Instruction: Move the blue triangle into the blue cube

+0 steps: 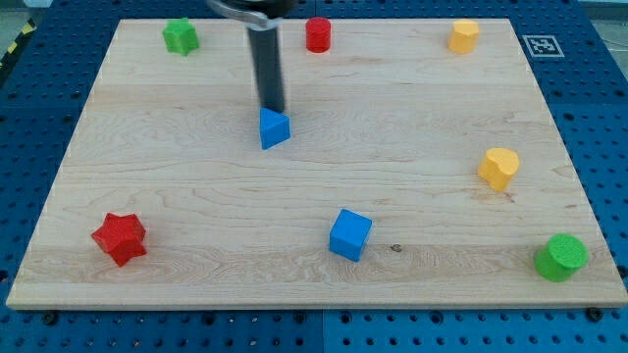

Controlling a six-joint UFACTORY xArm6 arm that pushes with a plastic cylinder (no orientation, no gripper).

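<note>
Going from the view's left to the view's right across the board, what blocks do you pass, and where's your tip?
Red star → green star → blue triangle → red cylinder → blue cube → yellow block at the view's top → yellow heart → green cylinder. My tip sits just above the blue triangle.

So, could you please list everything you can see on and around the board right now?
blue triangle: one, blue, above centre
blue cube: one, blue, lower middle
red star: one, red, lower left
green star: one, green, top left
red cylinder: one, red, top middle
yellow block: one, yellow, top right
yellow heart: one, yellow, right side
green cylinder: one, green, lower right corner
wooden board: one, light wood, filling the view
my tip: one, dark rod, at the blue triangle's top edge
</note>
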